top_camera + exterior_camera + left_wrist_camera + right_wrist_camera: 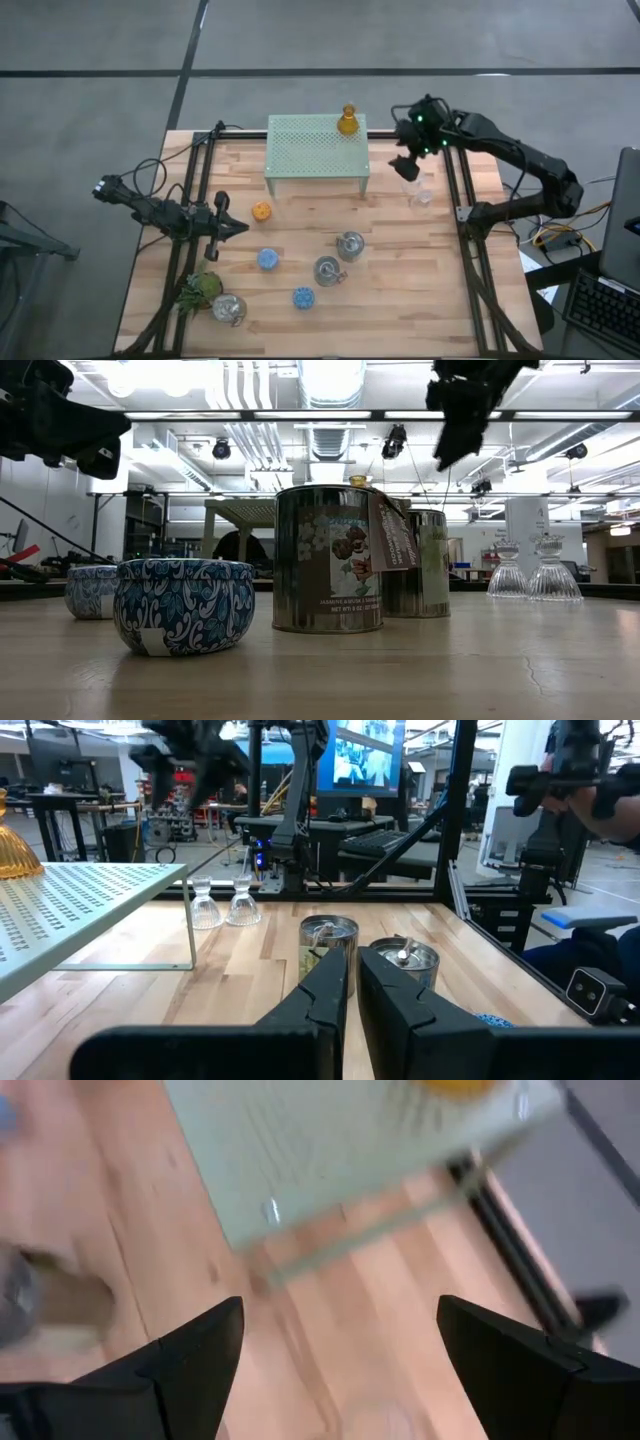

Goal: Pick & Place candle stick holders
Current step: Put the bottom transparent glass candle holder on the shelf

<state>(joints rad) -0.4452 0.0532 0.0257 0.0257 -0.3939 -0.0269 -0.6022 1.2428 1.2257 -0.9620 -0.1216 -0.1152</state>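
The right tool [407,166] hangs empty, fingers wide apart, above the worktop [400,280]. Two clear holders [419,193] stand just below it, the mesh stand [315,145] with the amber holder [347,122] beside it. Farther off wait the tins [338,257], blue holders [284,277], orange holder [261,211] and the left tool [233,227], fingers together.

light: bright ceiling fixtures [330,380] | shadows: soft | right wrist view: motion-blurred

Arms: two dark, slender, jointed, matte black housings.
Left arm [150,208]: thin black cable looping along it.
Right arm [520,160]: small green lights glowing near its wrist.
Right gripper [340,1355]: two broad, black, wedge-shaped fingers.
Left gripper [352,982]: narrow, black, tapering fingers.
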